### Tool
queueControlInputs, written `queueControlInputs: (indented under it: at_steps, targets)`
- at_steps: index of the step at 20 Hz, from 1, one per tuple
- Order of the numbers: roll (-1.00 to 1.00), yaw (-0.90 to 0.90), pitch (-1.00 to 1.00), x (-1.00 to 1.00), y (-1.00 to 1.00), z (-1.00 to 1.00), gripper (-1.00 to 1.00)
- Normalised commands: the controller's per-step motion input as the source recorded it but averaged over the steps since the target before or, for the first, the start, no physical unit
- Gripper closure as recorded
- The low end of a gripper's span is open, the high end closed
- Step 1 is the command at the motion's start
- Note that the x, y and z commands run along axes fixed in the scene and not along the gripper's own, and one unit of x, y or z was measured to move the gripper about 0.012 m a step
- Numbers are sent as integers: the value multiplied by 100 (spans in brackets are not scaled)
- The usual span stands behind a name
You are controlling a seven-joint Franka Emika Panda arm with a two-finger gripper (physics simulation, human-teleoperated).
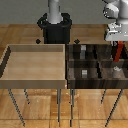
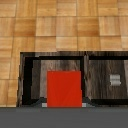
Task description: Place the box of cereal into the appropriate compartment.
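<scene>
in the exterior view, the end effector (image 1: 117,50) hangs over the dark four-cell bin (image 1: 97,86) at about 3 o'clock, clamped on the box of cereal (image 1: 118,52), a thin red sliver above the far cell on the exterior view's right; the light-wood tray (image 1: 35,80) sits at 9 o'clock

in the wrist view, the box of cereal (image 2: 64,89) fills 6 o'clock over a dark cell (image 2: 60,67); a small grey cube (image 2: 115,80) lies in the neighbouring cell
</scene>
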Motion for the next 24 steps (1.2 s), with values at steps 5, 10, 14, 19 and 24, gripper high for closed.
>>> queueControlInputs:
  at_steps: [5,10,14,19,24]
  targets:
    - [0,0,0,-80,0,0,100]
    - [0,0,0,-100,0,0,100]
    - [0,0,0,-25,-30,0,100]
    - [0,0,0,0,-80,-5,100]
    - [0,0,0,0,0,-100,100]
